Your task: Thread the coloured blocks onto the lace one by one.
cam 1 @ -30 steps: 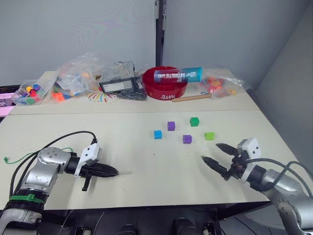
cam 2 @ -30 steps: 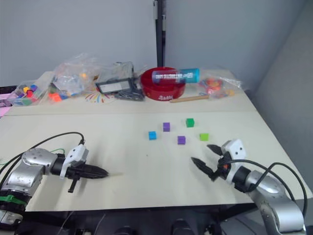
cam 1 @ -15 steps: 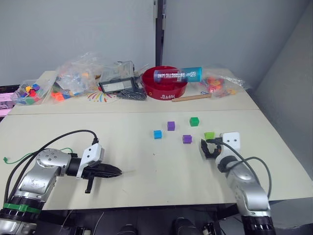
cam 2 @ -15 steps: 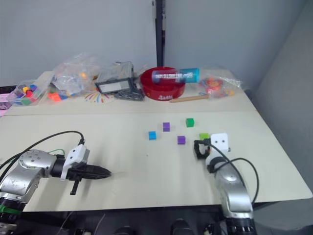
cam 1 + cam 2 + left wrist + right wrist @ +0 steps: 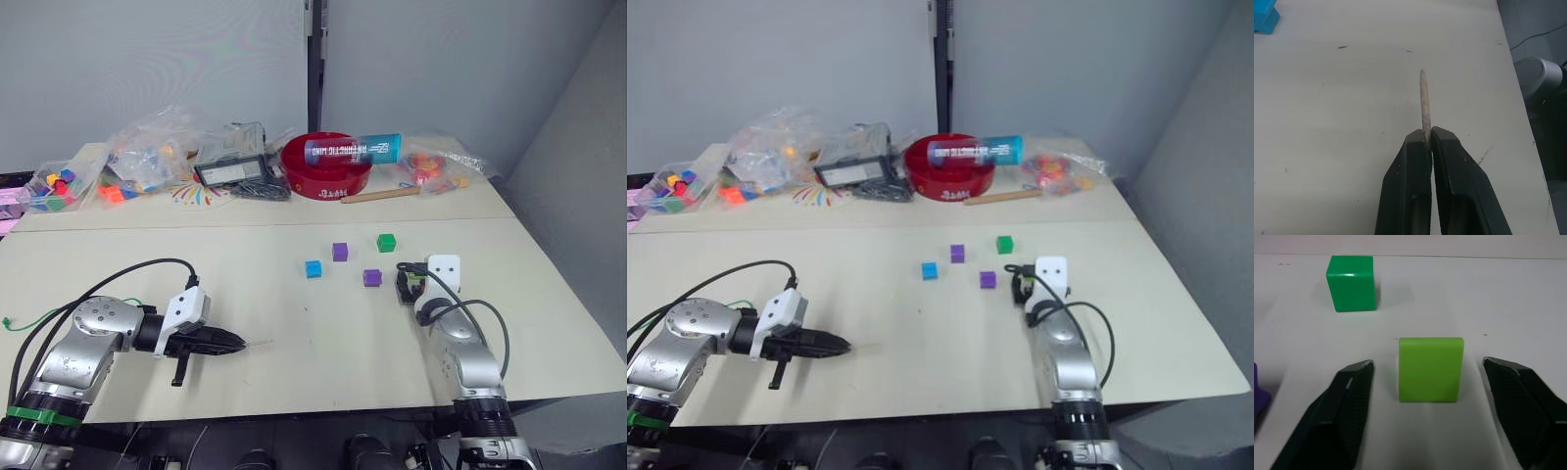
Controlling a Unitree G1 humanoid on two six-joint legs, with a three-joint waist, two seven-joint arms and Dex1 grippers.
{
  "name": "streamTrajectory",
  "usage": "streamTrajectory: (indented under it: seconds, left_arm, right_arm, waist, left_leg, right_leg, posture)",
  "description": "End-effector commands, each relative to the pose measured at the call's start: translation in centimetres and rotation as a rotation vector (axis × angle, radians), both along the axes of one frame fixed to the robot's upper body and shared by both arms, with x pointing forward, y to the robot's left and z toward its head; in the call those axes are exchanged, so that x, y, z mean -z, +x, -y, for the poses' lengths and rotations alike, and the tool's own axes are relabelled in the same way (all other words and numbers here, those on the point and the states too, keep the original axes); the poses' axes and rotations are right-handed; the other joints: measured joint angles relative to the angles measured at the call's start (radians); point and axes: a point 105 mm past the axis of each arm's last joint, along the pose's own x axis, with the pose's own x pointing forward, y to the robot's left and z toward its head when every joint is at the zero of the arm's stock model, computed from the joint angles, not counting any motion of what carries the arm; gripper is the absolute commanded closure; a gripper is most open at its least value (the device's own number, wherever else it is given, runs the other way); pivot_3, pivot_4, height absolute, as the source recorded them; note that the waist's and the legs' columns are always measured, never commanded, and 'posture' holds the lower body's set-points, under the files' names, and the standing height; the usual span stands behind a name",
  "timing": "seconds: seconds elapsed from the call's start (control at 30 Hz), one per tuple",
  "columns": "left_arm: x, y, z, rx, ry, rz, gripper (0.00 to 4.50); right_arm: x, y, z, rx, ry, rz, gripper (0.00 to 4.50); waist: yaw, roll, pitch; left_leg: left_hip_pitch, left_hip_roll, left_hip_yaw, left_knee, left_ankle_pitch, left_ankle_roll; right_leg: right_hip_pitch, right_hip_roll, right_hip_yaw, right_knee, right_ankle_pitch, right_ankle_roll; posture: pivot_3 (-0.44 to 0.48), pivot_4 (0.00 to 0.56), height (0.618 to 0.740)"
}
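Note:
My left gripper (image 5: pixel 233 343) rests low over the table's front left, shut on the stiff pale tip of the lace (image 5: pixel 1423 103). The green string (image 5: pixel 22 318) trails off behind the arm. The coloured blocks lie right of centre: a sky blue one (image 5: pixel 313 268), two purple ones (image 5: pixel 340 252) (image 5: pixel 372 278), a dark green one (image 5: pixel 386 242) and a lime green one (image 5: pixel 1431 368). My right gripper (image 5: pixel 1426 363) is open, with one black finger on each side of the lime green block and not touching it.
Along the back of the table stand a red bowl (image 5: pixel 328 174) with a blue tube (image 5: pixel 353 150) across it, clear bags of bright pieces (image 5: pixel 147 157) (image 5: pixel 436 168), a black box (image 5: pixel 235 171) and a wooden stick (image 5: pixel 382 196). A seam (image 5: pixel 265 225) crosses the table behind the blocks.
My right arm has swung in from the front right corner to the lime green block, its fingers now either side of it. The left gripper has crept slightly right, still holding the lace tip.

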Motion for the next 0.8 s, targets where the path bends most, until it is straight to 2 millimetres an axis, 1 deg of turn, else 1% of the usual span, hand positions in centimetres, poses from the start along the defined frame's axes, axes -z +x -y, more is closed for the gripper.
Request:
streamTrajectory:
  seconds: [0.03,0.13,0.27,0.33,0.4,0.47,0.5,0.53,0.57,0.6,0.67,0.73,0.77,0.8]
  left_arm:
    - [-0.6,-0.1,-0.1,0.007,0.008,0.025,4.5]
    - [-0.6,-0.2,-0.1,0.006,0.006,0.025,4.5]
    - [-0.6,0.0,0.0,0.004,0.003,0.027,4.5]
    - [-0.6,0.0,0.0,0.004,0.001,0.028,4.5]
    - [-0.6,0.1,0.0,0.003,0.001,0.029,4.5]
    - [-0.7,0.2,0.0,0.002,-0.002,0.031,4.5]
    - [-0.7,0.3,0.1,0.005,-0.004,0.03,4.5]
    - [-0.7,0.4,0.1,0.007,-0.005,0.03,4.5]
    - [-0.7,0.5,0.2,0.009,-0.006,0.029,4.5]
    - [-0.7,0.5,0.2,0.01,-0.006,0.029,4.5]
    - [-0.7,0.7,0.3,0.015,-0.005,0.029,4.5]
    - [-0.8,0.7,0.3,0.026,-0.004,0.025,4.5]
    - [-0.8,0.7,0.3,0.031,-0.002,0.023,4.5]
    - [-0.8,0.6,0.3,0.036,0.003,0.021,4.5]
  right_arm:
    - [-0.9,-0.1,0.9,0.024,0.009,0.033,2.55]
    - [-1.0,-0.1,0.7,0.02,0.012,0.038,3.33]
    - [-1.5,-0.5,0.5,0.027,0.036,0.052,3.34]
    - [-1.9,-1.2,0.4,0.031,0.036,0.064,3.34]
    - [-2.6,-2.3,-0.1,0.019,0.036,0.081,3.34]
    - [-3.6,-5.0,-2.2,-0.058,0.035,0.091,3.34]
    - [-4.0,-7.0,-3.8,-0.12,0.043,0.086,3.34]
    - [-4.3,-8.4,-4.8,-0.162,0.052,0.079,3.34]
    - [-4.0,-10.1,-6.2,-0.221,0.046,0.048,3.34]
    - [-3.8,-11.3,-7.0,-0.26,0.043,0.023,3.34]
    - [-3.2,-12.6,-8.4,-0.329,0.045,-0.035,3.34]
    - [-2.3,-13.1,-9.3,-0.37,0.079,-0.088,3.34]
    - [-1.9,-13.2,-9.5,-0.389,0.069,-0.109,3.34]
    - [-1.3,-13.2,-9.7,-0.403,0.06,-0.136,3.34]
  waist:
    - [0.001,0.0,0.0]
    - [0.0,0.0,0.0]
    - [-0.003,0.0,0.0]
    - [-0.004,0.0,0.0]
    - [-0.004,0.0,0.0]
    - [-0.002,0.0,0.0]
    - [-0.003,0.0,0.0]
    - [-0.003,0.001,0.0]
    - [-0.002,0.001,0.0]
    - [-0.003,0.0,0.0]
    - [-0.007,-0.001,0.0]
    - [-0.008,-0.001,0.0]
    - [-0.006,-0.001,0.0]
    - [-0.006,-0.001,0.0]
  left_leg:
    - [0.0,0.0,0.0,0.0,0.0,0.0]
    - [0.0,0.0,0.0,0.0,0.0,0.0]
    - [0.0,0.0,0.0,0.0,0.0,0.0]
    - [0.0,0.0,0.0,0.0,0.0,0.0]
    - [0.0,0.0,0.0,-0.001,0.0,0.0]
    - [-0.001,0.0,0.0,-0.001,0.0,0.0]
    - [-0.001,0.0,-0.001,-0.002,0.0,0.0]
    - [-0.002,0.0,0.0,-0.002,0.0,0.0]
    - [-0.002,0.0,-0.001,-0.003,0.0,0.0]
    - [-0.002,0.0,-0.001,-0.003,0.0,0.0]
    - [-0.002,0.0,0.0,-0.003,0.0,0.0]
    - [0.0,0.0,0.001,-0.002,0.0,0.0]
    - [0.0,0.0,0.001,-0.002,0.0,0.0]
    - [0.001,0.0,0.0,-0.002,0.0,-0.001]
  right_leg:
    - [0.0,0.0,0.0,0.0,0.0,0.0]
    - [0.0,0.0,0.0,0.0,0.0,0.0]
    - [0.0,0.0,0.0,0.0,0.0,0.0]
    - [0.0,0.0,0.0,0.0,0.0,0.0]
    - [-0.001,0.0,0.0,0.0,0.0,0.0]
    - [-0.002,0.0,0.0,0.0,0.0,0.0]
    - [-0.002,0.0,0.0,0.0,0.0,0.0]
    - [-0.002,0.0,0.0,0.0,0.0,0.0]
    - [-0.003,0.0,0.0,0.0,-0.001,0.0]
    - [-0.003,0.0,0.0,0.0,-0.001,0.0]
    - [-0.003,0.0,0.0,0.0,-0.001,-0.001]
    - [-0.001,0.0,0.001,0.0,-0.001,-0.001]
    - [-0.001,0.0,0.001,-0.001,-0.001,0.0]
    - [-0.001,0.0,0.0,-0.001,-0.004,0.004]
  posture:
    - [0.0,0.15,0.731]
    - [0.0,0.15,0.731]
    - [0.0,0.15,0.731]
    - [0.0,0.15,0.731]
    - [0.0,0.15,0.731]
    - [0.0,0.15,0.731]
    - [0.0,0.15,0.731]
    - [0.0,0.15,0.731]
    - [0.0,0.15,0.731]
    - [0.0,0.15,0.731]
    - [0.0,0.15,0.731]
    - [0.0,0.15,0.731]
    - [0.0,0.15,0.731]
    - [0.0,0.15,0.731]
